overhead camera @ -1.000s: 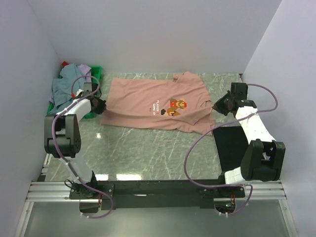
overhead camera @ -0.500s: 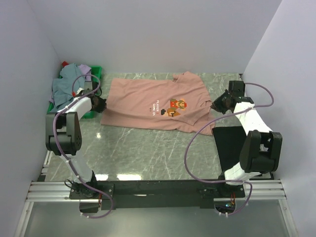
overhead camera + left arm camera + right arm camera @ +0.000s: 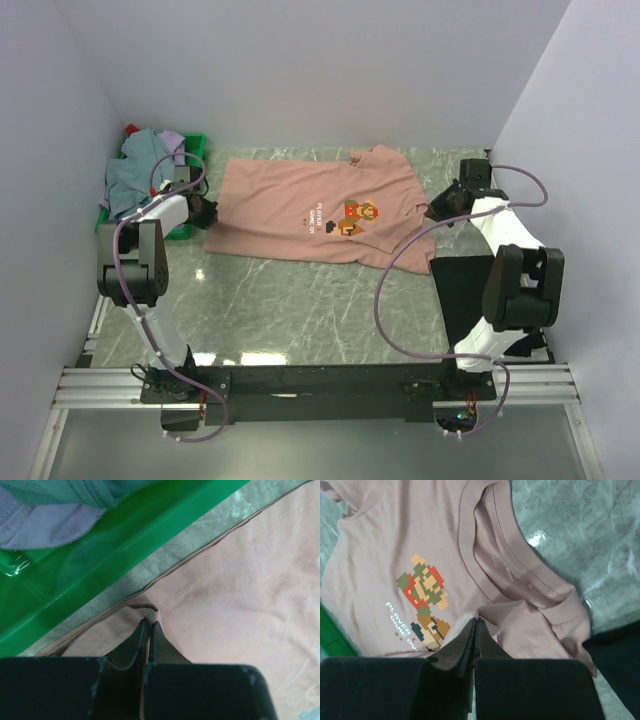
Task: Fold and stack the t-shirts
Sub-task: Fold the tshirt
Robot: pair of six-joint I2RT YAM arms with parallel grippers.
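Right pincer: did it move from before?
Yes. The right pincer, pinching the pink shirt, slid a little toward the back wall, closer to the table's far right corner.

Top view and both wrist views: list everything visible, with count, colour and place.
salmon-pink t-shirt: one, pink, spread flat mid-table, print up.
black t-shirt: one, black, table's right edge.
grey-blue shirt: at least one, grey-blue, heaped in crate.
lavender shirt: one, lavender, in the same heap.
green crate: one, green, far-left corner.
table: one, grey marbled.
left gripper: one, black, shut on the pink hem.
right gripper: one, black, shut on a pink fold near the collar.
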